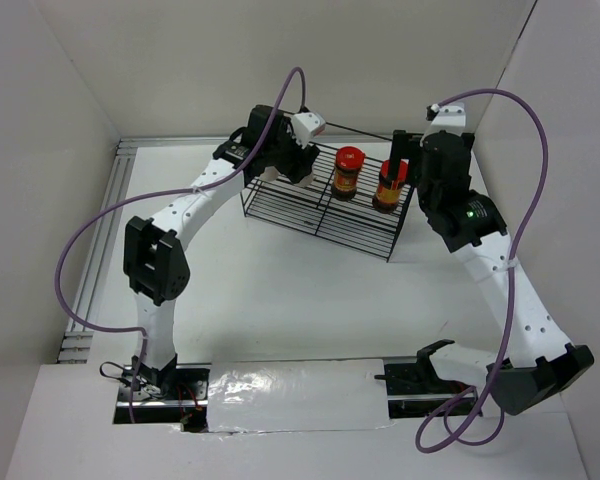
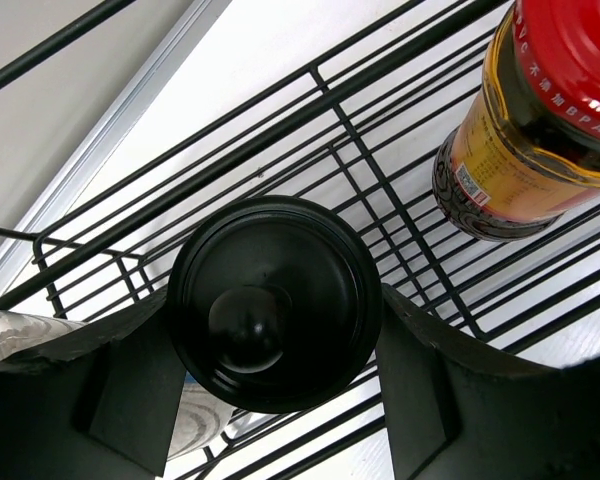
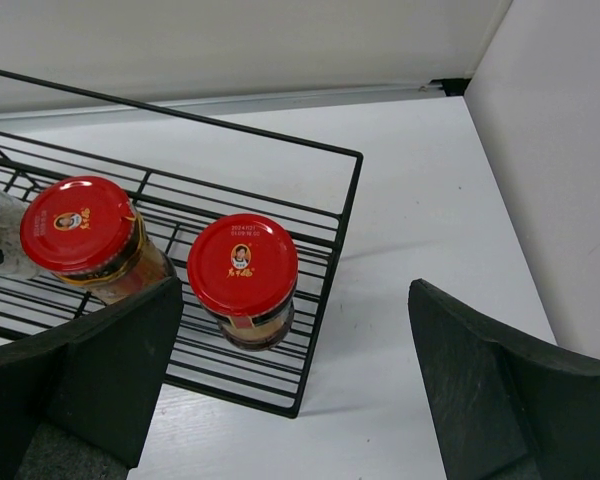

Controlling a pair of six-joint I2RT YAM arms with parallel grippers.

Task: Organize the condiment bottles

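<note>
Two brown jars with red lids stand upright in the black wire rack [image 1: 320, 218], one in the middle [image 1: 349, 170] and one at the right end [image 1: 390, 186]. My left gripper [image 1: 298, 165] reaches into the rack's left part. In the left wrist view its fingers [image 2: 130, 390] press both sides of the black cap [image 2: 273, 302] of a pale bottle; a red-lidded jar [image 2: 540, 110] stands beside it. A silvery-grey object [image 2: 10, 330] is mostly hidden behind the left finger. My right gripper [image 3: 295, 335] hangs open above the rack's right end, next to the right jar [image 3: 242, 263] and apart from the other jar [image 3: 78, 225].
The rack sits near the back wall of the white table [image 1: 280, 290], with white walls on the left and right. A metal rail [image 1: 110, 200] runs along the left edge. A taped strip [image 1: 290, 395] lies between the arm bases.
</note>
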